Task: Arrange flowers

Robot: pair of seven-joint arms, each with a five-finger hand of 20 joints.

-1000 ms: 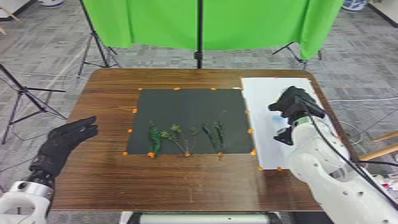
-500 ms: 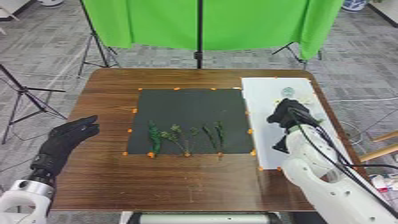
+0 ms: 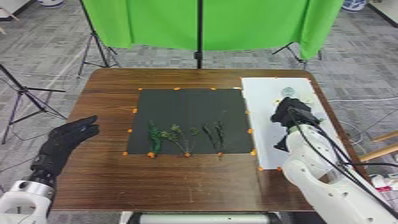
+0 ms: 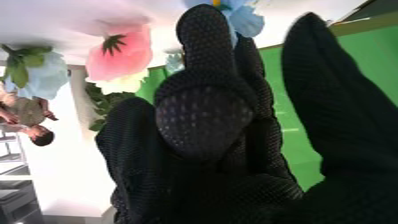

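Above the white sheet by the right edge of the table, the right hand is held partly open near a pink flower. Green stems are laid by the dark mat's near edge; the left hand is held open.

On the desk, a mat lies in the middle, a sheet just right of it. Stems lie side by side on the mat's near part, a flower on the sheet's far part. Behind the desk hangs a curtain.
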